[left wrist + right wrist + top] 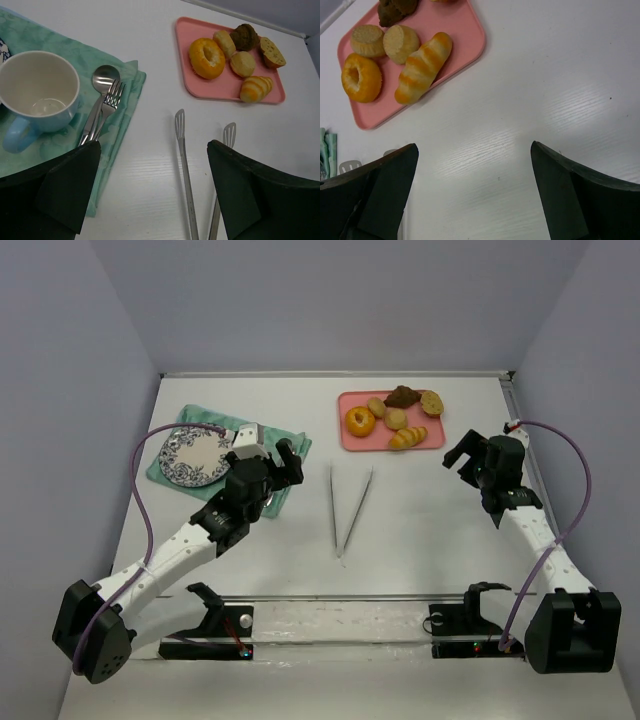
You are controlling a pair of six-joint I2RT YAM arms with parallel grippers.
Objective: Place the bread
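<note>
The bread [360, 421], a glossy golden-orange ring bun, lies at the left end of the pink tray [390, 441]; it also shows in the left wrist view [206, 58] and the right wrist view [361, 78]. Metal tongs [350, 508] lie on the table between the arms, also seen from the left wrist [184, 160]. My left gripper [283, 458] is open and empty over the green cloth's right edge. My right gripper [468, 455] is open and empty, right of the tray's near corner.
The tray also holds a ridged croissant [408, 437], tan rolls [396, 419] and a brown muffin [402, 396]. A patterned plate [194, 455] lies on a green cloth [168, 477]. A blue cup [37, 98], spoon and fork [107, 107] lie on the cloth.
</note>
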